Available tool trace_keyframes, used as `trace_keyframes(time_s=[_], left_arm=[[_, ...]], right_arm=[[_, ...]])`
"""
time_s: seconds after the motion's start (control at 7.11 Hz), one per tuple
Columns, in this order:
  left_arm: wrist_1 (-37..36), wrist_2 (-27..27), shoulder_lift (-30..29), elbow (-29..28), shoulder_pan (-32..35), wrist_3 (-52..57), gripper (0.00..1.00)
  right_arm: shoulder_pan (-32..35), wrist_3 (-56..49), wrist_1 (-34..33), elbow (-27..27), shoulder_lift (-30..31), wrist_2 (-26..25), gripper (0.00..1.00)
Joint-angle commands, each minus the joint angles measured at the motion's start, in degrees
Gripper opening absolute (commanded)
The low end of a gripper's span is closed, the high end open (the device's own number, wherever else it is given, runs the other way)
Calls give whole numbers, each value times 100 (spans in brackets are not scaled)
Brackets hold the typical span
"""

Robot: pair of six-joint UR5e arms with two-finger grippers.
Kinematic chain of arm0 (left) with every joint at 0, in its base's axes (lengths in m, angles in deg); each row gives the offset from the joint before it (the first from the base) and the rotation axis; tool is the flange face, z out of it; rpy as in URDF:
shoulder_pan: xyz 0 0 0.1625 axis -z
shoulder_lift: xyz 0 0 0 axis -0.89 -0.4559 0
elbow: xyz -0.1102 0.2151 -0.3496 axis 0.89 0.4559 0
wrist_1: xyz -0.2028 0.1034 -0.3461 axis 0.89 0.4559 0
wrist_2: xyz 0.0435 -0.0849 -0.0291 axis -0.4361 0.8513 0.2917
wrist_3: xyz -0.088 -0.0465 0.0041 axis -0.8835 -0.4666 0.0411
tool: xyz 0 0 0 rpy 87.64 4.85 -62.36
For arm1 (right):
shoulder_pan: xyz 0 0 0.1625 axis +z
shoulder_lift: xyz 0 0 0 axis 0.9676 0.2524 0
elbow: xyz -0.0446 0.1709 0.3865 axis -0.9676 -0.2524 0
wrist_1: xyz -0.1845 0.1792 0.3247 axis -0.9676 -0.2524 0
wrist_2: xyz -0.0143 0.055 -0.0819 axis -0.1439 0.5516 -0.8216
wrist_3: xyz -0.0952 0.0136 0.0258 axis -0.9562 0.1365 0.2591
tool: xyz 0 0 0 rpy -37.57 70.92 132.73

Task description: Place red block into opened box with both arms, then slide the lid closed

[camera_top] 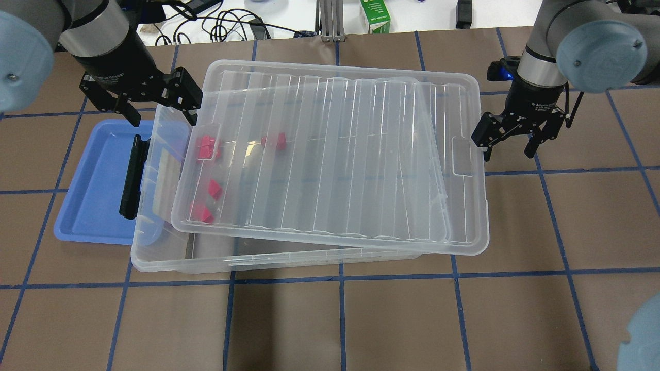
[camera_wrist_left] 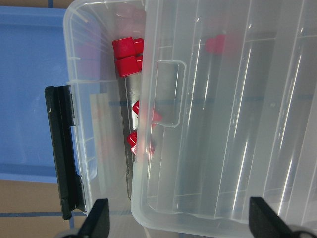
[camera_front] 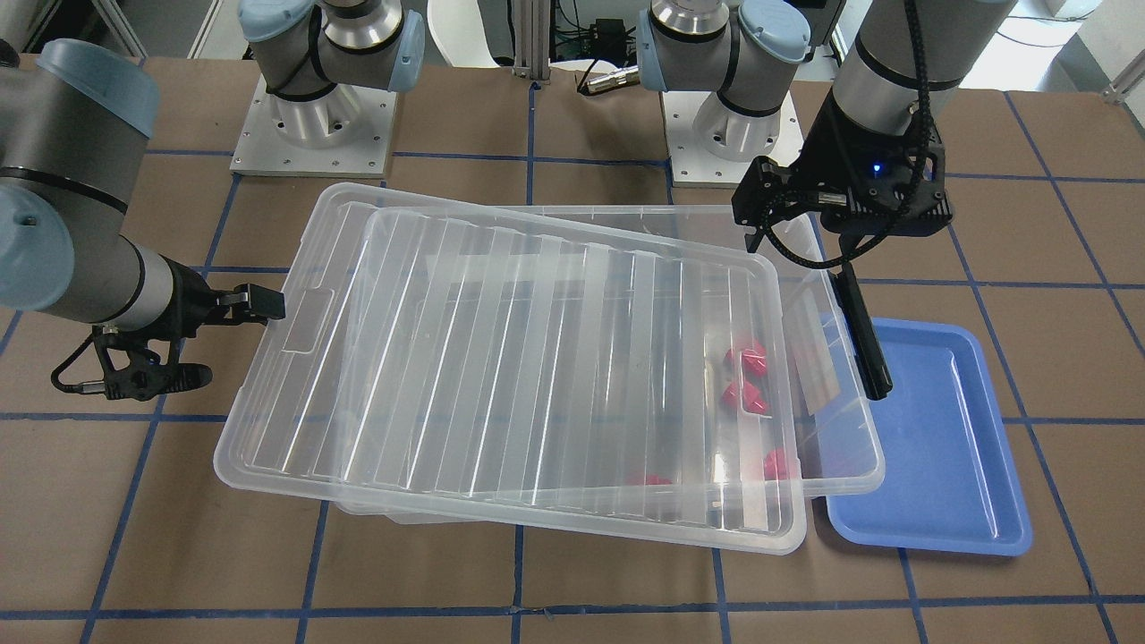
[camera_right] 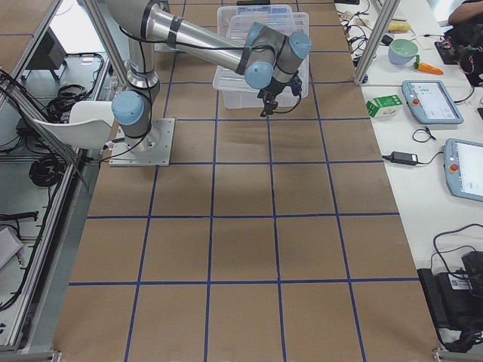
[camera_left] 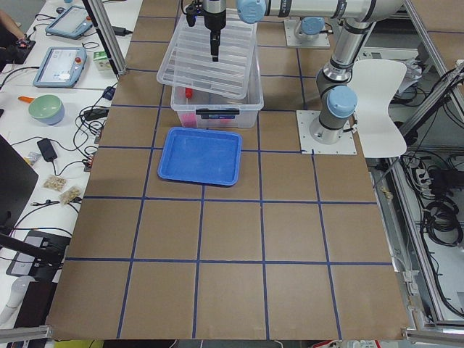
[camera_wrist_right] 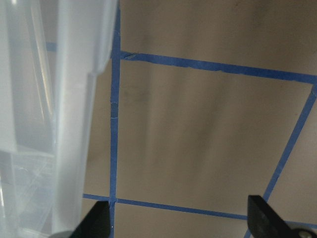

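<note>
flat blue plastic tray [camera_top: 93,206] just beside the large clear plastic box [camera_top: 154,257]. left two-finger gripper [camera_top: 161,114], spread wide and empty, hovers over the box's left end, where five small red plastic blocks [camera_top: 206,148] lie inside. ribbed clear plastic lid [camera_top: 335,154] rests skewed on the rim, that end uncovered. right two-finger gripper [camera_top: 509,149], spread and empty, sits just off the lid's right end.

Clear, shiny plastic for the box [camera_top: 232,262] and its ribbed lid [camera_top: 335,154]. Smooth plastic for the red blocks [camera_wrist_left: 128,48]. Glossy blue plastic for the tray [camera_top: 87,206]. Dull brown paper over the bench [camera_top: 392,324], crossed by blue tape [camera_top: 340,314]. Smooth silver metal on the left arm [camera_top: 100,36] and right arm [camera_top: 539,67], with pale blue plastic caps [camera_top: 600,49].
</note>
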State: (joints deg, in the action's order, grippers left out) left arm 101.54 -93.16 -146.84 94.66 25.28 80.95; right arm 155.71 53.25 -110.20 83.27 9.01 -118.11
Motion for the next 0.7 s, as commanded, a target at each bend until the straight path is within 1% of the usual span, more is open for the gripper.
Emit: trace_keyframes(time_s=[0.0, 0.28, 0.56], left_arm=[[0, 0, 0, 0, 0, 0, 100], [0, 0, 0, 0, 0, 0, 100], [9, 0, 18, 0, 0, 0, 100]], right_arm=[[9, -3, 3, 0, 0, 2, 100], [166, 58, 64, 0, -9, 2, 100], [185, 59, 65, 0, 0, -7, 100]])
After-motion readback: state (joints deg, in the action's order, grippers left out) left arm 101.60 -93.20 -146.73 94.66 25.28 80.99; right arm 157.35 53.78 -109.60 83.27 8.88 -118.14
